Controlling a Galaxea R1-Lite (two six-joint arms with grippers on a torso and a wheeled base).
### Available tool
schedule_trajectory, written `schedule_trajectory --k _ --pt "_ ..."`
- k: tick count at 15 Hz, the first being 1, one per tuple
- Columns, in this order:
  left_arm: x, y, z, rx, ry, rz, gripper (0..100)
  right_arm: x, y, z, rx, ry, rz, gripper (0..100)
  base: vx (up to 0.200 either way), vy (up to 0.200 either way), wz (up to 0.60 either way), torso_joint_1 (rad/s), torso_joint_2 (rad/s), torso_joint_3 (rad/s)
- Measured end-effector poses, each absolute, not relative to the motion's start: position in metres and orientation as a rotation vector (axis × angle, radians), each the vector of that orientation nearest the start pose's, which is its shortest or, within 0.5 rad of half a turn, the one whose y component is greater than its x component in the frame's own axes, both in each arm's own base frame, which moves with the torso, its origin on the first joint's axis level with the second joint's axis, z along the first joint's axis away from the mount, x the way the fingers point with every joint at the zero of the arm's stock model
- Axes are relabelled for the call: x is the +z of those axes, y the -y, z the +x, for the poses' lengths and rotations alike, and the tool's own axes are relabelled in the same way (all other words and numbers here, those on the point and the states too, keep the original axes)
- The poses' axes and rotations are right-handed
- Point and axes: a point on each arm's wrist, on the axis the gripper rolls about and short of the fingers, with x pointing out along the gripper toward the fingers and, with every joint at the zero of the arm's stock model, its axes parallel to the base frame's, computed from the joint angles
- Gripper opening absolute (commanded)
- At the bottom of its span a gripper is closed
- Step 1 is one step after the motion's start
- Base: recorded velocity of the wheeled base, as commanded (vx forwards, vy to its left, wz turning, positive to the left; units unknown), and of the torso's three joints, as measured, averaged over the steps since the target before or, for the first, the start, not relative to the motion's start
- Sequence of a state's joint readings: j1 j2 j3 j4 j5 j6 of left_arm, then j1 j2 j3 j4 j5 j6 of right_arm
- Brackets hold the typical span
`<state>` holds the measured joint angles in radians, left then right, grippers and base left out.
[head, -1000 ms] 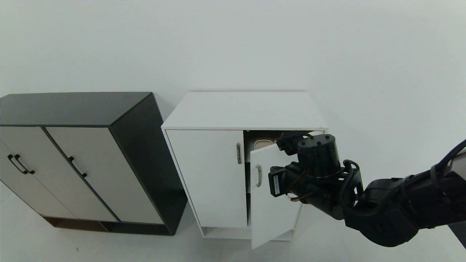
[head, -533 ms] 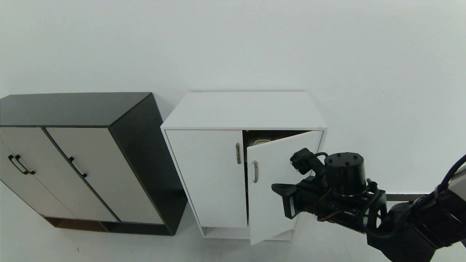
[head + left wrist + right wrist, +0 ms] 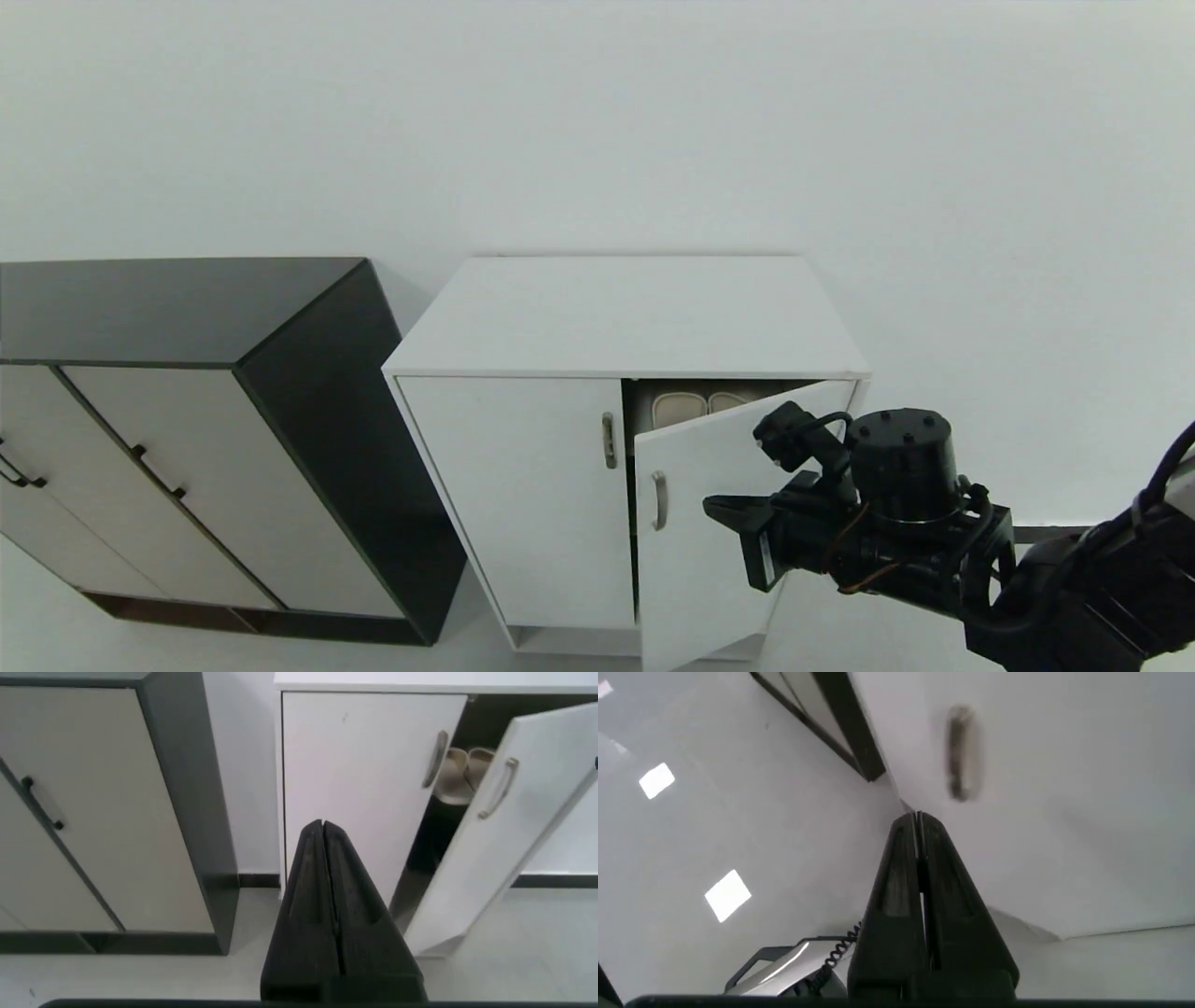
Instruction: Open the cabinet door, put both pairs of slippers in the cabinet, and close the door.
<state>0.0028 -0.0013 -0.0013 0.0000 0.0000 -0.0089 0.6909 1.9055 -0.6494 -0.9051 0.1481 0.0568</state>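
Observation:
The white cabinet stands in the middle with its right door ajar. Beige slippers show over the door's top edge, inside the cabinet on a shelf. My right gripper is shut and empty, its tip at the door's outer face, right of the door handle. In the right wrist view the right gripper points at the door below the handle. My left gripper is shut and empty, held well in front of the cabinet. It faces the slippers behind the ajar door.
A dark cabinet with pale doors stands close to the white cabinet's left side; it is also in the left wrist view. The white cabinet's left door is closed. A plain white wall is behind, and bare floor lies in front.
The right door swung a little further shut as my right gripper dropped and pushed on its outer face. The head camera then shifted, so the whole picture sits lower and nearer.

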Motion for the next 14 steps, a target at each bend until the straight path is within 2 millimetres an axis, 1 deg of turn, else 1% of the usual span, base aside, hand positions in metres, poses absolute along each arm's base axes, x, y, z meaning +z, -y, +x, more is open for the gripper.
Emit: schedule_trajectory --k 3,8,14 --pt "0.076 0.0 -0.023 0.002 0.003 -0.009 0 0.107 -0.209 0.247 0.82 -0.366 -0.04 0 0.0 0.0 0.0 0.0 0.0 0.0" --pt "0.076 0.0 -0.023 0.003 0.003 -0.009 0 0.111 -0.217 0.257 0.822 -0.338 -0.026 0 0.0 0.0 0.0 0.0 0.0 0.0" --pt "0.076 0.0 -0.023 0.003 0.003 -0.01 0 0.106 -0.221 0.263 0.818 -0.345 -0.025 0 0.0 0.0 0.0 0.0 0.0 0.0"
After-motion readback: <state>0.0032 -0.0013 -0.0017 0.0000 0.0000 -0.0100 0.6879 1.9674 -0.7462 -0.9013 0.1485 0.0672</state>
